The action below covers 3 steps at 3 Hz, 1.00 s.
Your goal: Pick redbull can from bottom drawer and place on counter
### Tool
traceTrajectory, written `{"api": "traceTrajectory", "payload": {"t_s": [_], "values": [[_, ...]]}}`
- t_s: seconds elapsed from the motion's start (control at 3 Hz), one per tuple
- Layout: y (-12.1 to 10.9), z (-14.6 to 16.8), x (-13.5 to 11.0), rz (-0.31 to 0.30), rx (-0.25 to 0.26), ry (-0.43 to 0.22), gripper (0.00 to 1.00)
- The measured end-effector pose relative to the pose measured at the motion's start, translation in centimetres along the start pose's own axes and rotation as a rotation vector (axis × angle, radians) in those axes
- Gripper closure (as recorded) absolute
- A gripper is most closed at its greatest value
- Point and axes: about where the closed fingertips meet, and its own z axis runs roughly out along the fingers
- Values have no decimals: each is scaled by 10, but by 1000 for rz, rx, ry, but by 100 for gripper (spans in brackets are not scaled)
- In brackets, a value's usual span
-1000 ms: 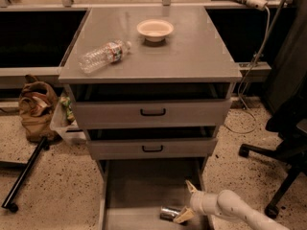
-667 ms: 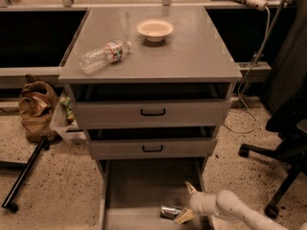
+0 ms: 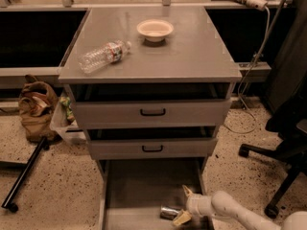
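Movement slightly downward since a second ago: gripper [image 3: 184,205] sits in the bottom drawer [image 3: 139,186], fingers spread, gripping nothing, just beside the redbull can [image 3: 168,212] lying near the drawer's front edge. Grasp judged pending. Counter [image 3: 192,56] carries bottle [image 3: 103,55] near left edge, bowl [image 3: 155,29] near back edge; upper drawers [image 3: 120,114] overhang the lift path.

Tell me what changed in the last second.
The hand moved slightly lower. The hand stays open in the bottom drawer, just right of the redbull can, which lies ungripped on its side. Bottle and bowl sit unmoved on the counter.
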Motion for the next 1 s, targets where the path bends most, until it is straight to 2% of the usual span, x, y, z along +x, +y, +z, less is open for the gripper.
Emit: {"api": "traceTrajectory", "payload": {"t_s": [0.67,1.0], "values": [[5,22,10,1,-14,26,0],[7,28,14,-7,11,60,0]]}}
